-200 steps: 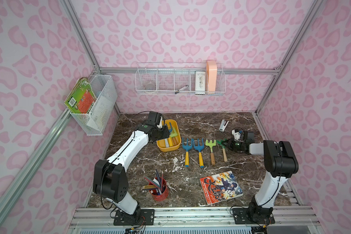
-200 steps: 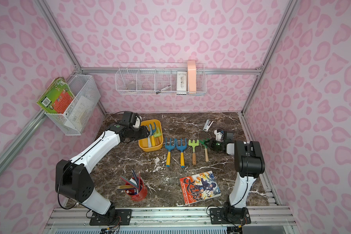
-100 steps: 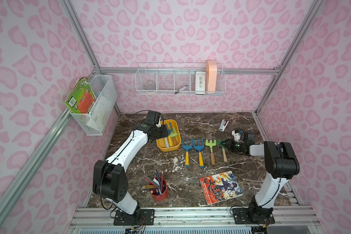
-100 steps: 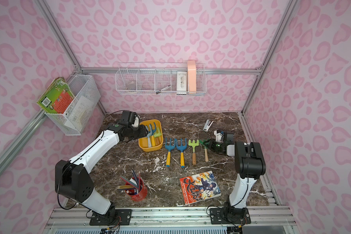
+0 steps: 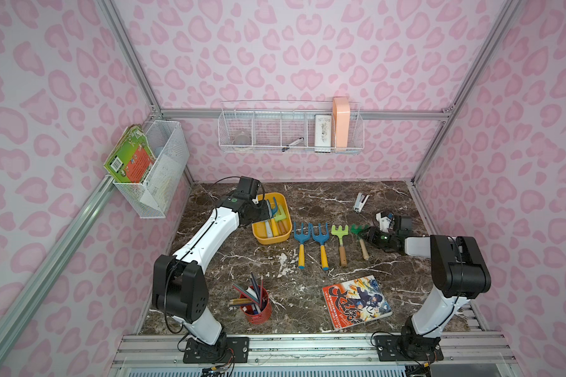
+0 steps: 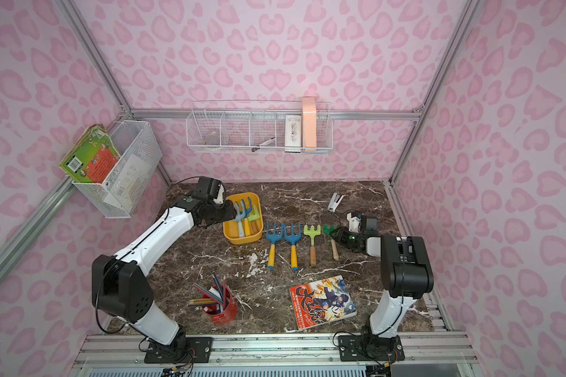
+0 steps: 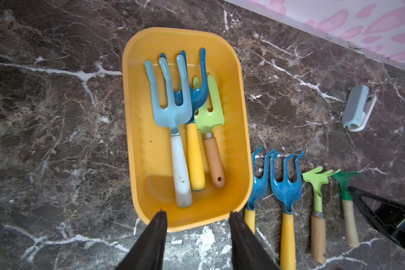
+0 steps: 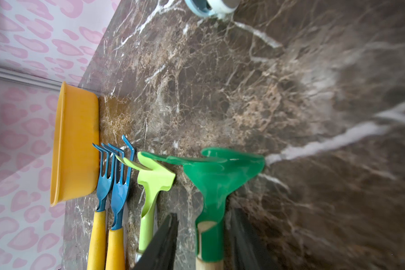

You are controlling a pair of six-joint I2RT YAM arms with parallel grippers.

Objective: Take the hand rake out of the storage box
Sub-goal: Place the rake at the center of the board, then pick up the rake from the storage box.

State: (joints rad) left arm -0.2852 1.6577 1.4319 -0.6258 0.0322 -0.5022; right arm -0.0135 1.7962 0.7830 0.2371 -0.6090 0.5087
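Currently no writing reads cleanly. The comic book (image 5: 356, 302) cover bears large brush-style characters I cannot make out. Print on the green book (image 5: 128, 160) and the white box (image 5: 323, 130) is too small.

The storage box (image 7: 147, 163) sits on the table (image 5: 321, 199). My left gripper (image 7: 198, 214) hangs over one end of it, fingers spread, holding nothing.

Box contents, 3 tools side by side:
- light-blue fork (image 7: 171, 109)
- hand rake (image 7: 195, 156), dark blue with a yellow handle, in the middle
- lime fork (image 7: 209, 117)

Row beside the box, 4 tools:
- two dark-blue rakes (image 5: 301, 240) (image 5: 321, 240)
- one lime rake (image 5: 340, 233)
- one green rake (image 8: 216, 177)

My right gripper (image 8: 204, 212) straddles the green rake's neck, jaws apart, with a gap on each side.

- Red cup (image 5: 262, 315): pencils, not countable.
- Wall basket (image 5: 291, 150), four compartments: grey cup (image 5: 242, 139), pen (image 5: 293, 143), and the white box sharing the end one with a peach case (image 5: 341, 122).
- Side basket (image 5: 164, 169): the green book.
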